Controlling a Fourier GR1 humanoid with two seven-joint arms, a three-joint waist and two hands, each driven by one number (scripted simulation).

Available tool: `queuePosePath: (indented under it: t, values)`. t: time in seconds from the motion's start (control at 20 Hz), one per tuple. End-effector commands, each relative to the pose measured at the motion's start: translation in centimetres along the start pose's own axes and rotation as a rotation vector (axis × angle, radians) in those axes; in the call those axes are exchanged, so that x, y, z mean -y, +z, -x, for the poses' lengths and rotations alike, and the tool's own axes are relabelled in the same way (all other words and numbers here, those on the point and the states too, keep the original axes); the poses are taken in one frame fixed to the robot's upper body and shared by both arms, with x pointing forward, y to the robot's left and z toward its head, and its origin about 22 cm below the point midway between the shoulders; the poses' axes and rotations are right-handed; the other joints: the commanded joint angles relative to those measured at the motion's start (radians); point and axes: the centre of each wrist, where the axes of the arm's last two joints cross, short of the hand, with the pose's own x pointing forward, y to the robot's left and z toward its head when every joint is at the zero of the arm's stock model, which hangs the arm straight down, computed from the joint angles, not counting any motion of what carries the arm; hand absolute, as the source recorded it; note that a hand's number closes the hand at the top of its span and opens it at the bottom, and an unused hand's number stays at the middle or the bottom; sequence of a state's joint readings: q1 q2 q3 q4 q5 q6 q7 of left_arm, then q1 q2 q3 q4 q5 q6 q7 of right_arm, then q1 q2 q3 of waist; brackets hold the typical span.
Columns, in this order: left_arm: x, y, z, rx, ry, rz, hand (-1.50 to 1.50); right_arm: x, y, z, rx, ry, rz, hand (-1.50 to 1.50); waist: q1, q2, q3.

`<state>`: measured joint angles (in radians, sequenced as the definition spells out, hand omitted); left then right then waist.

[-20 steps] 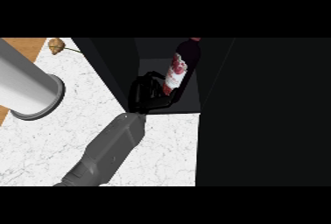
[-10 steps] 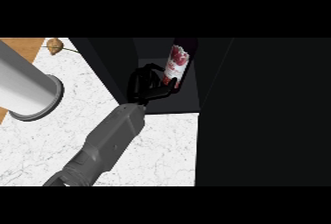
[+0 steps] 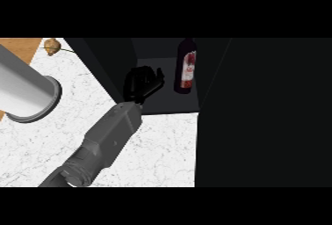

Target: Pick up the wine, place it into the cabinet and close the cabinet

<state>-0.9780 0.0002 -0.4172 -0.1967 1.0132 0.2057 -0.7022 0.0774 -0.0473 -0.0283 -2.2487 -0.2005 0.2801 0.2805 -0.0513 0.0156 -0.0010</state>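
The wine bottle (image 3: 187,66) stands upright inside the cabinet (image 3: 107,57), at 2 o'clock from the left hand (image 3: 144,83). The hand is apart from it, fingers relaxed, holding nothing. Placement judged complete. Outstanding: withdraw the hand and shut the cabinet door (image 3: 259,114), open at 3 o'clock.

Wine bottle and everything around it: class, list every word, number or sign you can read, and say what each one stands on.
Label on the wine bottle: red marks on pale, too blurred to read.
Nothing else in the head view carries any text, number or sign.
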Motion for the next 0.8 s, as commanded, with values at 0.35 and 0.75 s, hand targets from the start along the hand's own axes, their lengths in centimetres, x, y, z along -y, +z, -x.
queuePosePath:
  t: [0.35,0.75]
  values:
    - [-1.1,-0.4,0.0,0.128,0.001,-0.084,-1.50,0.0,0.2,0.1,0.001,0.016,0.000,-1.50,0.008,-0.001,0.000]
    - [-1.3,0.3,0.3,0.228,0.036,-0.008,-1.50,-0.2,-0.6,0.1,-0.015,0.028,0.019,-1.50,0.041,-0.013,0.001]
